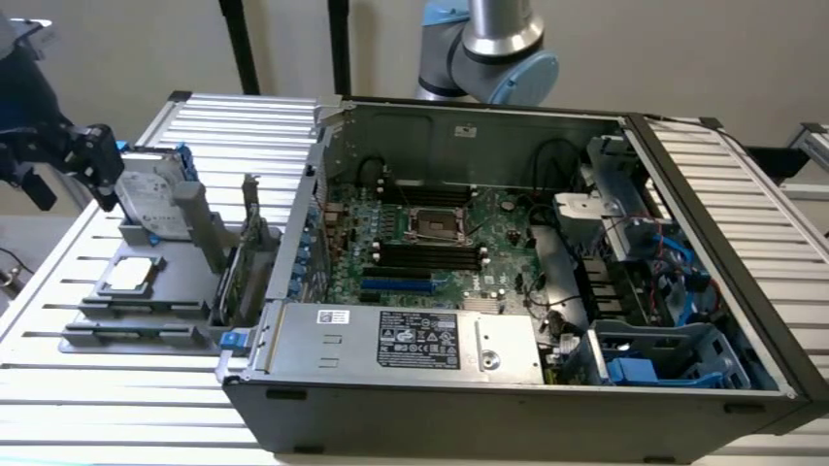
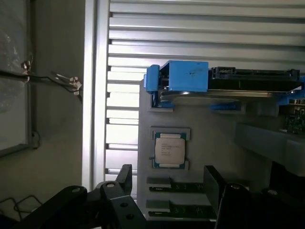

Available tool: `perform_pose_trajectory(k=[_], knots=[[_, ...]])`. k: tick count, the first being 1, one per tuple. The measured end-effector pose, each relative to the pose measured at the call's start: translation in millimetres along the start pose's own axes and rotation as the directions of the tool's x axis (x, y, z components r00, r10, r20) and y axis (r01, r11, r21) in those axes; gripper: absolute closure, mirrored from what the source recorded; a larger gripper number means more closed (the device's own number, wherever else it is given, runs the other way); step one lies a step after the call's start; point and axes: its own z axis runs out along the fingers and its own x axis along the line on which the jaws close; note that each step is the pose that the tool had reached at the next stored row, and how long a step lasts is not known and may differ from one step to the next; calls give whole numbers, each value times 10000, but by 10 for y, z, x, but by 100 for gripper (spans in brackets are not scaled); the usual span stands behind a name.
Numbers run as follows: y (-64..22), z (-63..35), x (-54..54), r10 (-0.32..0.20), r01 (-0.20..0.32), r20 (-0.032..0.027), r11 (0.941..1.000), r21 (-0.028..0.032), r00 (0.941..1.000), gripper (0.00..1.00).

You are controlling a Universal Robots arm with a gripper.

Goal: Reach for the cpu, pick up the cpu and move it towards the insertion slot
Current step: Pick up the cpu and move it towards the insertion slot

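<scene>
The black gripper [image 2: 167, 171] hangs open, clear of the small silvery square cpu [image 2: 170, 149] lying flat on a grey tray [image 2: 209, 124]. The metal-framed insertion slot [image 1: 434, 223] sits inside the dark computer case [image 1: 518, 413].

Silvery cpu [image 2: 170, 149], blue clip [image 2: 183, 75], grey tray [image 2: 214, 123]

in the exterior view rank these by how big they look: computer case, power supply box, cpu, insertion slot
1. computer case
2. power supply box
3. insertion slot and cpu: they look about alike, and the cpu sits nearer the camera, so I won't rank them.
</scene>
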Motion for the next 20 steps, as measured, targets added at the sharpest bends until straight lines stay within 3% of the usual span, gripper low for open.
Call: perform_pose_trajectory(k=[20], knots=[[-78, 361, -65, 0, 0, -1, 10000, 0, 10000, 29]])
